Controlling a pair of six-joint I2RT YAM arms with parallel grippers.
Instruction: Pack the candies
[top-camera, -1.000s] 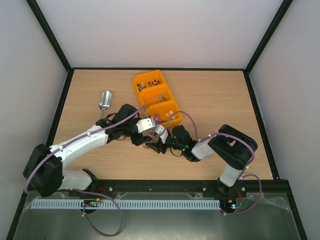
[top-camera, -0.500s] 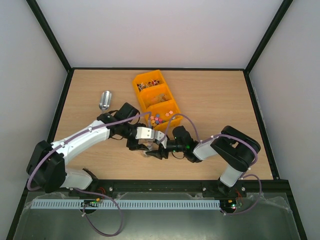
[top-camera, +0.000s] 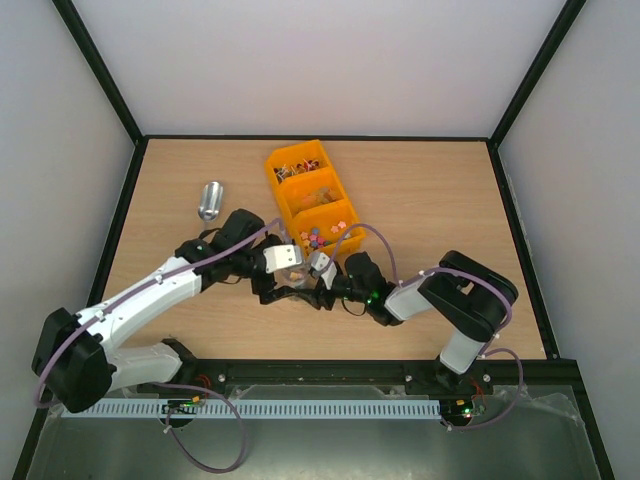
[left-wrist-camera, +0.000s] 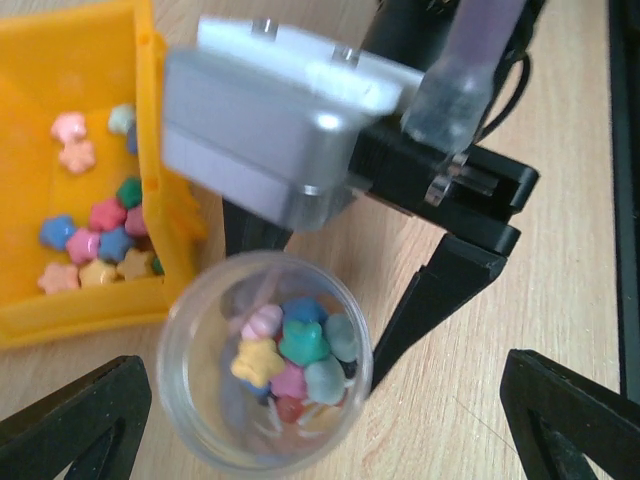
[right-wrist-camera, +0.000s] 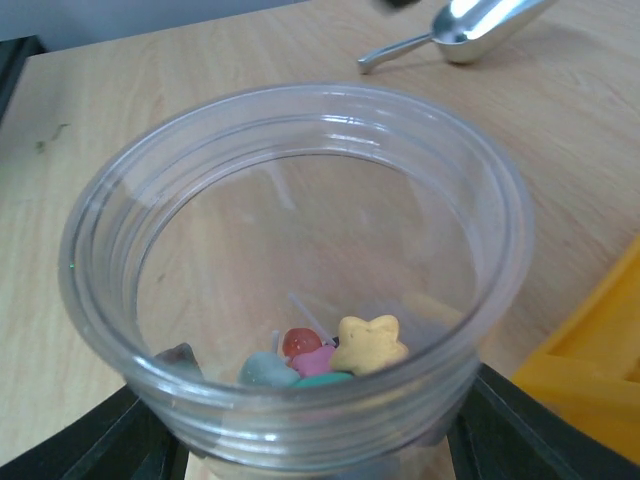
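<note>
A clear plastic jar (left-wrist-camera: 176, 372) stands on the table with my right gripper (right-wrist-camera: 318, 440) shut on it; black fingers (left-wrist-camera: 440, 292) flank its sides. Several candies (left-wrist-camera: 292, 352) lie in its bottom: yellow, green, pink, blue and red pieces (right-wrist-camera: 345, 352). My left gripper (left-wrist-camera: 320, 425) hovers just above the jar with its jaws spread wide and nothing between them. More candies (left-wrist-camera: 95, 240) lie in the near compartment of the orange bin (left-wrist-camera: 152, 130). From above, the left gripper (top-camera: 284, 291) and right gripper (top-camera: 312, 292) meet just in front of the bin (top-camera: 271, 161).
A silver metal scoop (top-camera: 210, 199) lies on the table left of the bin, seen too in the right wrist view (right-wrist-camera: 470, 22). The bin's two farther compartments hold brownish and dark wrapped pieces. The black table frame runs along the near edge.
My left gripper's jaws have opened wide and the left arm has drawn back slightly to the left. The right gripper still holds the jar in about the same place.
</note>
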